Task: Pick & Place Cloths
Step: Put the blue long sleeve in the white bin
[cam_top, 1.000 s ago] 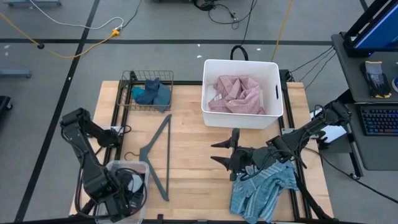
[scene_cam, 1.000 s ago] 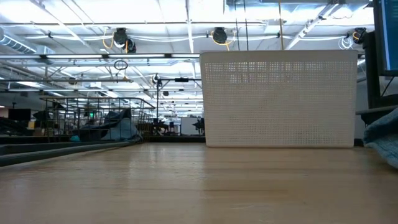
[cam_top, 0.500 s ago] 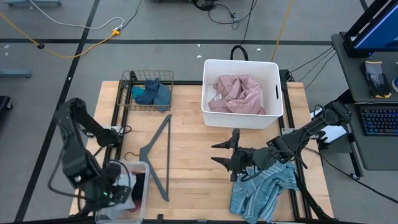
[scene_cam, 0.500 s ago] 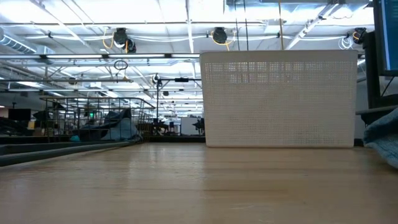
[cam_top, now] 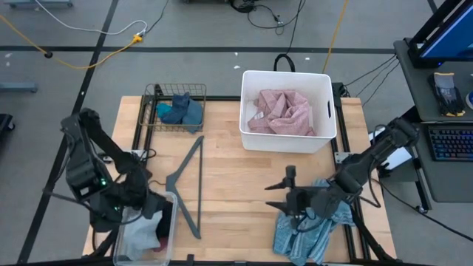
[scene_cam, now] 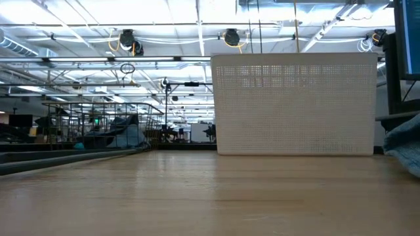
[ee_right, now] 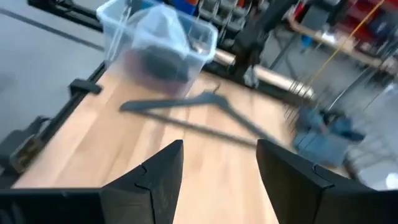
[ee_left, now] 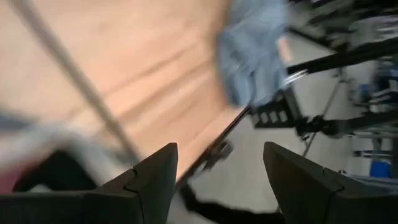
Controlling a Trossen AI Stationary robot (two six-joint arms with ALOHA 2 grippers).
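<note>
The blue striped cloth (cam_top: 314, 225) lies rumpled on the table at the near right corner and also shows in the low view (scene_cam: 403, 147). My right gripper (cam_top: 283, 191) hangs open just left of it, pointing toward the table's left, nothing between its fingers (ee_right: 221, 177). A pink cloth (cam_top: 284, 112) fills the white basket (cam_top: 325, 111). Teal and dark blue cloths (cam_top: 181, 111) sit in the wire basket. Black, pink and pale cloths (cam_top: 144, 230) lie in the clear bin (cam_top: 171, 222). My left gripper (cam_top: 151, 201) is open above that bin's far edge, empty (ee_left: 217, 180).
A grey plastic hanger (cam_top: 188, 185) lies on the wood between the bin and the table's middle, also in the right wrist view (ee_right: 199, 115). The white basket (scene_cam: 295, 105) stands at the far right. Bare wood stretches across the table's middle.
My left gripper has risen out of the clear bin and swung toward the table's middle, tipping from pointing down to slanting forward; the cloths stay in the bin. My right gripper has shifted toward the near right, closer to the striped cloth, and rolled a little.
</note>
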